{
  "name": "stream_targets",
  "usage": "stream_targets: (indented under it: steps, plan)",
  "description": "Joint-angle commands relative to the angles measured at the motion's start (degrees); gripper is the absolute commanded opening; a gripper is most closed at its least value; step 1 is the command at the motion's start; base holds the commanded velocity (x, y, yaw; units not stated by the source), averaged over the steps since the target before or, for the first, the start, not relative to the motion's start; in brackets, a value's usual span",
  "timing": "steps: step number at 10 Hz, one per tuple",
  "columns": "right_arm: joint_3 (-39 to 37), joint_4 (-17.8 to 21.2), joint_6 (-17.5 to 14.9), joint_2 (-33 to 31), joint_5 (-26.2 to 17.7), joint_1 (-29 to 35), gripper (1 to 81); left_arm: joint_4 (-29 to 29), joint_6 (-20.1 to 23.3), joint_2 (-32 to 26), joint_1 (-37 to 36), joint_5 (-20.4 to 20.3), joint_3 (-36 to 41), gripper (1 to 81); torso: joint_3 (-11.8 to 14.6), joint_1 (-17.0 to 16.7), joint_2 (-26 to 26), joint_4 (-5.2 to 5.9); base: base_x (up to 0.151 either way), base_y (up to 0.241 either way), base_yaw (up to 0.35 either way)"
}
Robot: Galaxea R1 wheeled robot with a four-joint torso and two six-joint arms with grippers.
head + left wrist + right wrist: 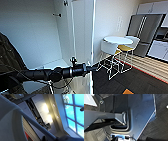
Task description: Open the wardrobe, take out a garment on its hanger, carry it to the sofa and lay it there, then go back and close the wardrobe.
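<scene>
The wardrobe (pixel 37 32) stands open in front of me, its plain white inside showing with a black hook (pixel 57 15) high on the back wall. Its right door (pixel 82 32) is swung out towards me, nearly edge-on. My left arm reaches in from the left across the bottom of the head view, and my left gripper (pixel 93 67) sits low at the door's outer edge. In the left wrist view a white curved surface (pixel 10 122) lies close to the camera, with the ceiling and a window behind it.
A dark olive-brown jacket (pixel 10 57) hangs at the far left. To the right stand a round white table (pixel 117 40) and white chairs (pixel 108 47) on wire legs, with a steel fridge (pixel 145 27) and cabinets beyond. The right wrist view holds my own dark base (pixel 140 112) over dark carpet.
</scene>
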Motion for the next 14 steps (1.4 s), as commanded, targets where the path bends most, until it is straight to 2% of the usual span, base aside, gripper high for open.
stream_targets:
  steps: [1, 4, 5, 6, 7, 9, 14]
  plan:
    - [0.6, -0.4, 0.0, -0.5, -1.9, 1.5, 81.1, 1.4, 0.3, 0.1, -9.0, -1.7, 1.8, 1.0, 0.1, 0.0, 0.0, 0.0, 0.0, 0.0, -0.262]
    - [0.6, -0.3, 0.0, -0.4, -1.2, 1.5, 81.1, 1.6, 0.3, 0.8, -9.0, -0.7, 1.8, 1.0, -2.1, 0.0, 0.0, 0.0, 0.0, 0.0, -0.263]
    - [0.6, -0.1, 0.0, -0.4, -0.5, 1.5, 81.1, 1.8, 0.3, 1.3, -9.0, -0.3, 1.7, 1.0, -2.2, 0.0, 0.0, 5.56, 0.0, 0.0, -0.263]
    - [0.6, -0.1, 0.1, -0.4, -0.4, 1.5, 81.1, 1.9, 0.3, 1.8, -9.0, 0.1, 1.5, 1.0, -2.1, 0.0, 0.0, 5.77, 0.0, 0.0, -0.264]
    - [0.6, -0.1, 0.2, -0.4, -0.3, 1.5, 81.1, 1.9, 0.3, 2.1, -9.0, 0.2, 1.4, 1.0, -2.1, 0.0, 0.0, 1.09, 0.0, 0.0, -0.266]
    - [0.5, -0.1, 0.3, -0.4, 0.2, 1.2, 81.1, 2.2, 0.3, 2.2, -9.0, 0.2, 1.4, 1.0, -2.1, 0.0, 0.0, 3.06, 0.0, 0.0, -0.268]
    - [0.2, -0.3, 0.2, -0.4, 1.4, 0.6, 81.1, 3.0, 0.3, 3.4, -9.0, 1.4, 1.5, 1.0, -2.1, 0.0, 0.0, 3.21, 0.0, 0.0, -0.274]
